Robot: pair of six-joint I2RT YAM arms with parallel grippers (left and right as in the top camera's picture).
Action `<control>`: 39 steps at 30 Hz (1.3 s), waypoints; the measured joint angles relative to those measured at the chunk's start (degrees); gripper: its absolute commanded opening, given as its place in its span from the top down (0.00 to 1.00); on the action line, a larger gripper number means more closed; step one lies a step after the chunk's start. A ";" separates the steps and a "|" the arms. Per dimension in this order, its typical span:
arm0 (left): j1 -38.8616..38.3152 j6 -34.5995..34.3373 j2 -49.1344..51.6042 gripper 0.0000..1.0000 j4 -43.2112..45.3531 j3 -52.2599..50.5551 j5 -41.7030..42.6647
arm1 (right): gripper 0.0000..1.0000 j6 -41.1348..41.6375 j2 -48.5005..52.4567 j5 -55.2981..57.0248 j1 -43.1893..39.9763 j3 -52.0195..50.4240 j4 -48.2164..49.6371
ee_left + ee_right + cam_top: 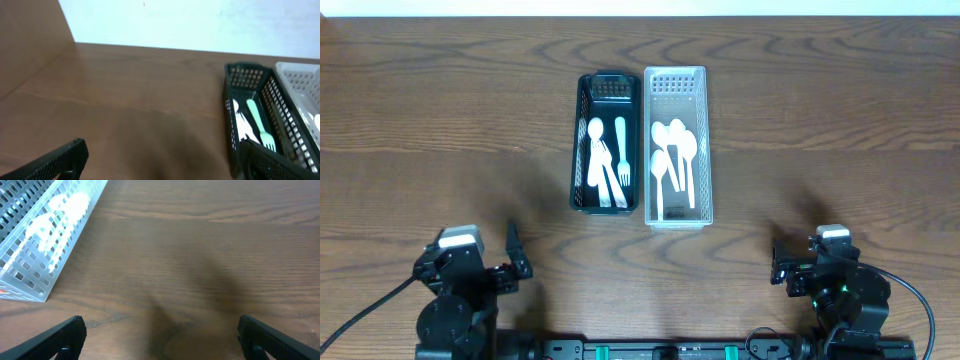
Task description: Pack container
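While both arms sit at the near edge of the table point(440, 120), well apart from the black basket point(610, 87), the left gripper point(160, 162) and right gripper point(160, 335) each show jaws spread wide, holding nothing. Inside the black basket lie a white fork point(621, 152) and spoon point(596, 130). Touching its right side, the clear basket point(676, 78) holds several white spoons point(675, 150).

Two baskets side by side, touching, mid-table point(440, 120). Left basket point(576, 150) holds fork point(621, 150) and spoon point(596, 135). Right basket point(708, 150) holds spoons point(675, 150). Left gripper point(517, 255) front-left, right gripper point(778, 265) front-right, both well apart from baskets.
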 measured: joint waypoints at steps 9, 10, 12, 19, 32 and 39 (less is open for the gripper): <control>0.00 0.00 -4.81 0.02 4.31 -8.46 -0.02 | 0.01 0.00 0.00 0.00 0.00 0.00 0.00; 0.00 0.00 -5.51 0.02 4.44 -9.14 -0.02 | 0.01 0.00 0.00 0.00 0.00 0.00 0.00; 0.00 0.00 -6.19 0.02 4.81 -10.03 -0.02 | 0.01 0.00 0.00 0.00 0.00 0.00 0.00; 0.00 0.02 -6.36 0.02 5.88 -12.17 -0.02 | 0.01 0.00 0.00 0.00 0.00 0.00 0.00; 0.00 0.00 -6.36 0.02 9.84 -17.46 0.00 | 0.01 0.00 0.00 -0.02 0.00 0.00 0.00; 0.00 0.00 -6.36 0.02 10.58 -19.43 -0.02 | 0.01 0.00 0.00 -0.02 0.00 0.00 0.00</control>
